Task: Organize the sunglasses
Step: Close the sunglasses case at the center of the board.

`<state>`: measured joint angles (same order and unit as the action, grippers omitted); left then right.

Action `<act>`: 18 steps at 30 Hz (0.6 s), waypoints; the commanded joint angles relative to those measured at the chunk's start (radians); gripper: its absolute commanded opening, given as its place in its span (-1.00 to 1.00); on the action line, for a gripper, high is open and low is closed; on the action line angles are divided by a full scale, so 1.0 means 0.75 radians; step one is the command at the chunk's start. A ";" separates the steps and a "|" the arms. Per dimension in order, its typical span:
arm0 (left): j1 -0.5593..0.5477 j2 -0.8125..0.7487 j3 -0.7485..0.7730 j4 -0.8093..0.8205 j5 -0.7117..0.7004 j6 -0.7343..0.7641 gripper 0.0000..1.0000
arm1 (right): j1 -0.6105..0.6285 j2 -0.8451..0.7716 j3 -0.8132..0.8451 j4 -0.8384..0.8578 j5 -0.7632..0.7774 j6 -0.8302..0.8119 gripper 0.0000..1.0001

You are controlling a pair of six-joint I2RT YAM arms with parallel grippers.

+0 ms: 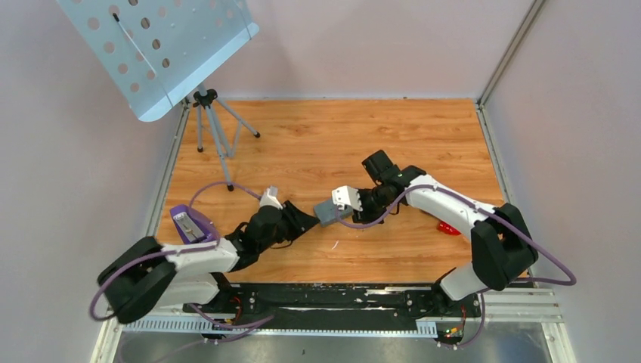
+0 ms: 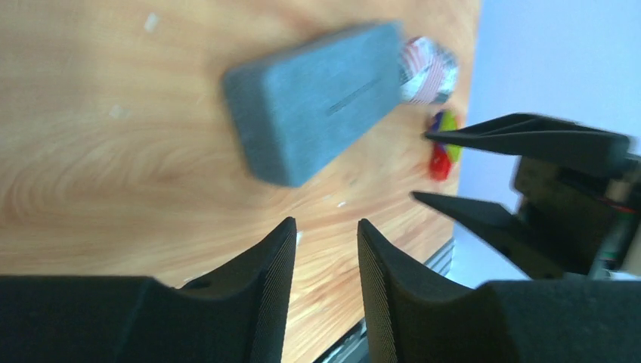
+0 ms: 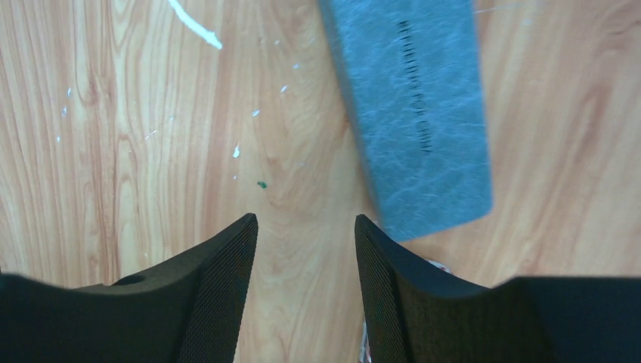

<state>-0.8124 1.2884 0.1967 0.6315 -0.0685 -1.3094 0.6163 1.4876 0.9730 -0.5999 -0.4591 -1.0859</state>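
Note:
A small purple-framed thing (image 1: 187, 221), the sunglasses as far as I can tell, lies at the table's left edge, beside the left arm and partly under its cable. The plain grey case (image 1: 327, 212) lies mid-table between the two grippers. In the left wrist view the grey case (image 2: 314, 98) is ahead, apart from my left gripper (image 2: 326, 223), which is open with only bare wood between its fingers. My right gripper (image 3: 306, 219) is open too, and the grey case (image 3: 416, 106) lies just beyond its right finger. A flag-patterned case (image 2: 428, 69) shows behind the grey one.
A small red thing (image 1: 448, 228) lies on the table by the right arm, and in the left wrist view it (image 2: 444, 144) shows red, yellow and green. The right gripper's fingers (image 2: 529, 136) reach in from the right. A perforated music stand (image 1: 159, 45) on a tripod stands back left.

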 commanded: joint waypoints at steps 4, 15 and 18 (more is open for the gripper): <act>-0.004 -0.383 0.291 -0.928 -0.252 0.430 -0.09 | -0.020 -0.049 0.160 -0.144 -0.092 0.160 0.08; -0.017 -0.354 0.830 -1.475 -0.598 1.248 0.58 | -0.574 -0.206 0.434 -0.067 -0.229 0.797 0.20; -0.017 -0.311 0.901 -1.500 -0.680 1.436 0.81 | -0.682 -0.229 0.396 -0.009 -0.118 0.965 0.97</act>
<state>-0.8211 1.0199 0.8040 -0.3649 -0.4320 -0.5217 0.1955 1.3403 1.2861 -0.6315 -0.5819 -0.6083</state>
